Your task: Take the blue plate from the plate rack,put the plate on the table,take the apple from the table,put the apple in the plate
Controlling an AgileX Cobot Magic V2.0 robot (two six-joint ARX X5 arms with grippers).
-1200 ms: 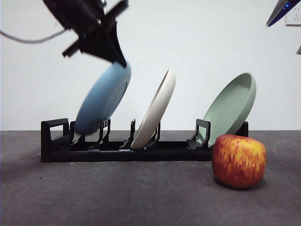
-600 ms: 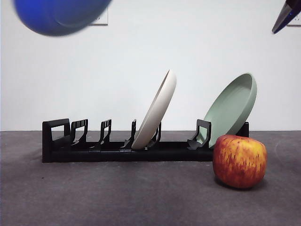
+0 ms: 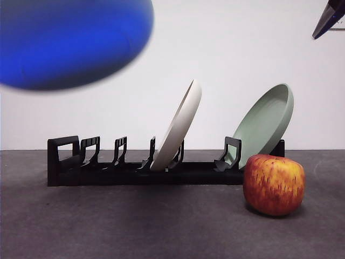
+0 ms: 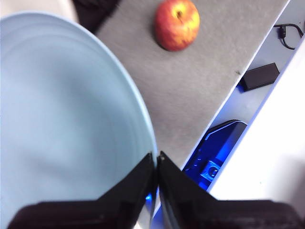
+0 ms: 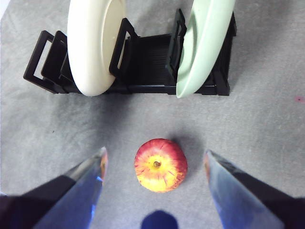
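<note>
The blue plate (image 3: 70,46) hangs high at the upper left of the front view, large and blurred, clear of the plate rack (image 3: 108,167). My left gripper (image 4: 156,160) is shut on the plate's rim (image 4: 71,124). The apple (image 3: 274,184) rests on the table (image 3: 135,226) in front of the rack's right end, and also shows in the left wrist view (image 4: 177,24). My right gripper (image 5: 155,162) hovers open above the apple (image 5: 160,165), one finger on each side and well apart from it; only its tip (image 3: 329,19) shows in the front view's top right corner.
A cream-white plate (image 3: 178,127) and a sage-green plate (image 3: 267,123) lean in the rack. The rack's left slots (image 3: 89,154) stand empty. The table's edge, with a black box (image 4: 259,76) and cable beyond it, shows in the left wrist view.
The blue plate has been lifted out of the rack's left slots, rose up to the top left, and now looms lower and larger toward the camera. The apple and other plates have not moved.
</note>
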